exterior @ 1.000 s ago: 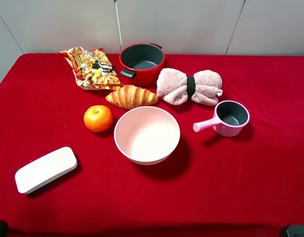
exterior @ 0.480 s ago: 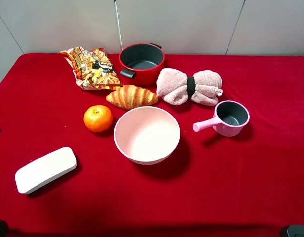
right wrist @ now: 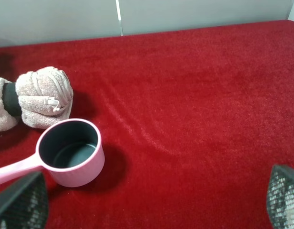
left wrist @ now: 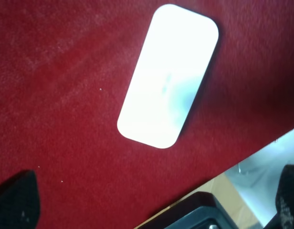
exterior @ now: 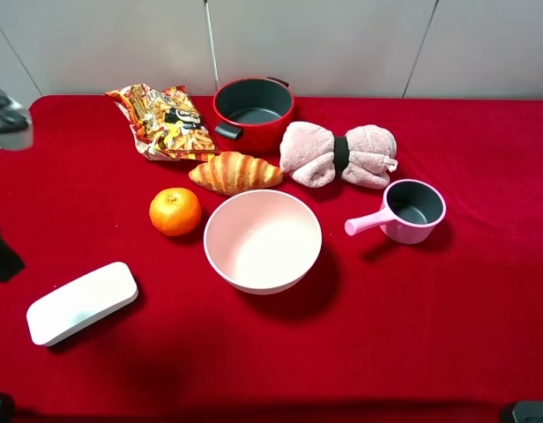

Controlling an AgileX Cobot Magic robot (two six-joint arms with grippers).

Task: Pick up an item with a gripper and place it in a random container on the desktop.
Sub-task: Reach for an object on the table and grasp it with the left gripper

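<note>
Looking at a bright red desktop (exterior: 448, 335), grey wall panels (exterior: 324, 44) behind. Fingers spread wide on left gripper (left wrist: 152, 200) and right gripper (right wrist: 152, 198).

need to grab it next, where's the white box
High view: the white box lies on the red cloth, front left, nearest the orange, left of the pink bowl.

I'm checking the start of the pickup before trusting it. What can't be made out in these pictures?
Left gripper: left wrist view's edge cuts off all but its fingertips; exterior high shows only the left arm, blurred, at its edge.
White box: glare washes out any lid marking, left wrist view.
Saucepan: handle end cut off by right wrist view's edge.
</note>
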